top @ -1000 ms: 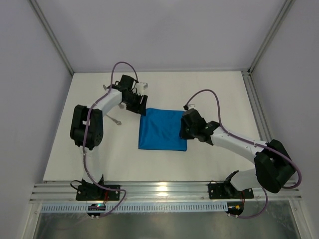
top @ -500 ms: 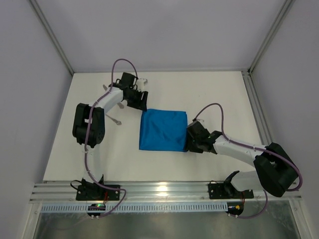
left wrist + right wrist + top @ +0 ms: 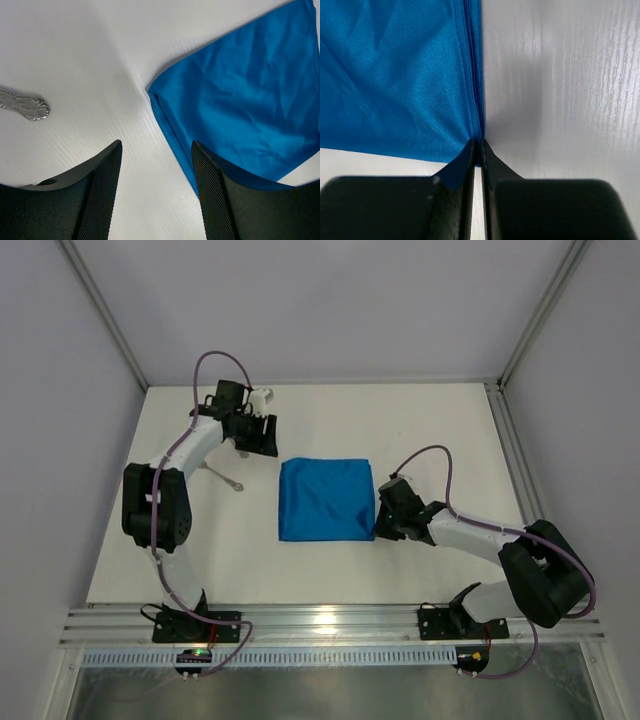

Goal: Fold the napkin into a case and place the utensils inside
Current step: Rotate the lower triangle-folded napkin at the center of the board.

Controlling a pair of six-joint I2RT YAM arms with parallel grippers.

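Note:
The bright blue napkin lies folded into a rough square mid-table. My right gripper is at the lower part of its right edge. In the right wrist view it is shut, with the layered edge of the napkin pinched between its tips. My left gripper hovers open beyond the napkin's far left corner, with only bare table between its fingers; the napkin is just to its right. At least two silver utensils lie left of the napkin, and one's ornate handle end shows in the left wrist view.
The white table is bounded by grey walls at the back and both sides. A metal rail runs along the near edge between the arm bases. The left arm's elbow stands over the table's left side.
The left gripper drew back and left, off the napkin's far corner. The right gripper slid down to the lower right edge of the napkin, opened briefly, then closed on it.

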